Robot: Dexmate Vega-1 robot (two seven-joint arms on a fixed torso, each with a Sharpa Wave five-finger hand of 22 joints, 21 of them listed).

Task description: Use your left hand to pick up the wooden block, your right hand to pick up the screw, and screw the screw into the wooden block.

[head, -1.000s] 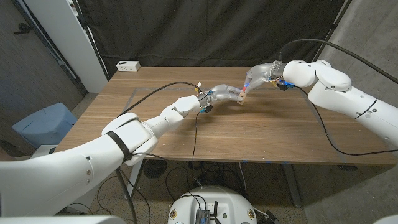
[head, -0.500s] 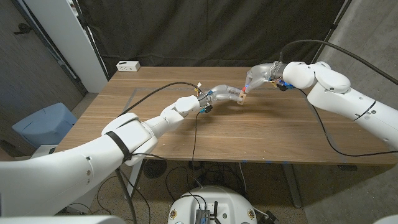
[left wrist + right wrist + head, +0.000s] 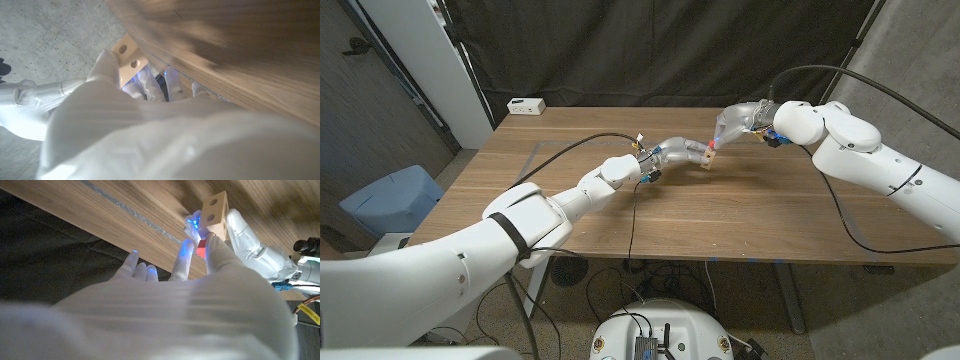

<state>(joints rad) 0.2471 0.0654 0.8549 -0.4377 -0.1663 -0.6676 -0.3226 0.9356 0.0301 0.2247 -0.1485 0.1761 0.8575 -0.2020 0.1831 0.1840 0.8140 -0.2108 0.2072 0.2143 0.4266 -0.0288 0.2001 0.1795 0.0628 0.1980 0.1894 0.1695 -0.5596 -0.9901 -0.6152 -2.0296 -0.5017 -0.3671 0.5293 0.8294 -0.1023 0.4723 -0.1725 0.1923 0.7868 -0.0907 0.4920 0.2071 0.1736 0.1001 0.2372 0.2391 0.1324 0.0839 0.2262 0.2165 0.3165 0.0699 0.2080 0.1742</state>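
- Head view: the left hand (image 3: 672, 153) grips the wooden block (image 3: 707, 154), holding it up over the middle of the surface (image 3: 750, 215). The right hand (image 3: 738, 124) is right at the block's end, fingers closed around something small, and it's too tiny here to say what.
- Left wrist view: the block's face has two drilled holes. It looks light, stiff and not slippery, so squeezing the flat sides seems the way to go.
- Right wrist view: a red-headed screw (image 3: 201, 249) is pinched at the block. It's probably small and easy to fumble, so best taken by the head.
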